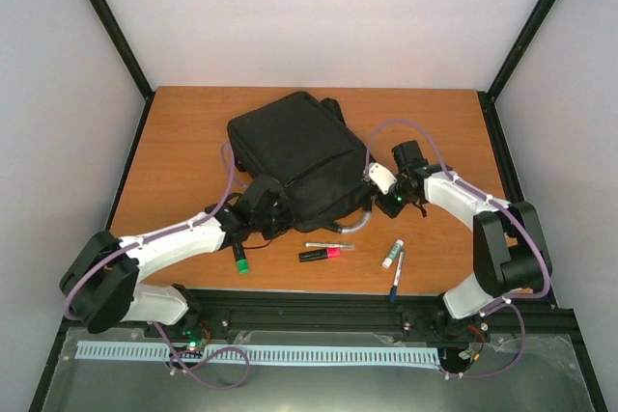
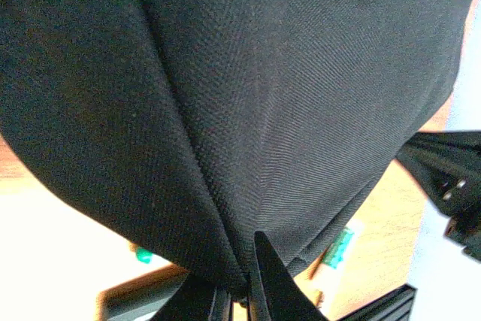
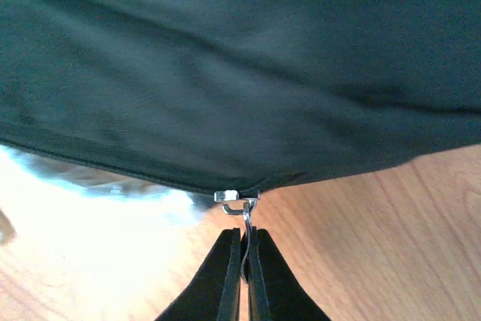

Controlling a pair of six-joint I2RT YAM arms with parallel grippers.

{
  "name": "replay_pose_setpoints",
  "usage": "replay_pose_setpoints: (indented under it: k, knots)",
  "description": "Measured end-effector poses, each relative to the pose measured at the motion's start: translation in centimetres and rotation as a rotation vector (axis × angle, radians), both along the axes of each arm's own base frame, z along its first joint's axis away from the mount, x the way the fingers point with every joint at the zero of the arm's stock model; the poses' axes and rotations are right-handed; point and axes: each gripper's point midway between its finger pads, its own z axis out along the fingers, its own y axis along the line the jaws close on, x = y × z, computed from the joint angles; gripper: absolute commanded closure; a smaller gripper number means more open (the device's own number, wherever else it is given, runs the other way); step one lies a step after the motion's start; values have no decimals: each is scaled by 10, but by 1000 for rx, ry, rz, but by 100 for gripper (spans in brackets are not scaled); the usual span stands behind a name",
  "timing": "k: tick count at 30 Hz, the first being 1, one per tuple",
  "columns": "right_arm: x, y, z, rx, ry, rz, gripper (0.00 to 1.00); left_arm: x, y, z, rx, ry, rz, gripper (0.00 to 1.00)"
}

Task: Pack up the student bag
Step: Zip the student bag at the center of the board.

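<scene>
**Two pinches on a limp bag: the pull may slip, the cloth may drag**

The student bag (image 1: pixel 294 156) lies flat at the middle of the table (image 1: pixel 183 132). Its long axis seems to run diagonally from the table's far left toward its near right. The end with the grey loop handle (image 1: pixel 355 225) points at the table's near edge.

The left gripper (image 2: pixel 240 289) is clamped on a fold of the bag's fabric. The right gripper (image 3: pixel 244 261) is closed on the metal zip pull (image 3: pixel 243 212).

A tug off the zip's line could slide the thin pull out of the fingers. The soft cloth could also bunch, so that the whole bag drags and pushes the pens (image 1: pixel 322 254) toward the table's near edge.
</scene>
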Motion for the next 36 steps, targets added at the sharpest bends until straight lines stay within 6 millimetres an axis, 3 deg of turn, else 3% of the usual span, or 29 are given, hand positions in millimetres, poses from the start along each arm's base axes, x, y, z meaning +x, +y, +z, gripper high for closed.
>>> replay_pose_setpoints:
  k: [9,14,22,28,36]
  knots:
    - [23,-28,-4,3,-11,-65,97,-18,20,0,132,-42,-128,99]
    - [15,-28,-5,11,-26,-15,97,-24,35,5,211,-74,-183,99]
    - [-27,8,-4,-29,-76,198,97,-2,84,-5,317,-50,-107,99]
    - [-29,35,5,5,-84,251,97,31,107,-8,386,-39,-40,99]
    - [-30,75,14,33,-97,304,97,70,130,9,435,-69,31,99]
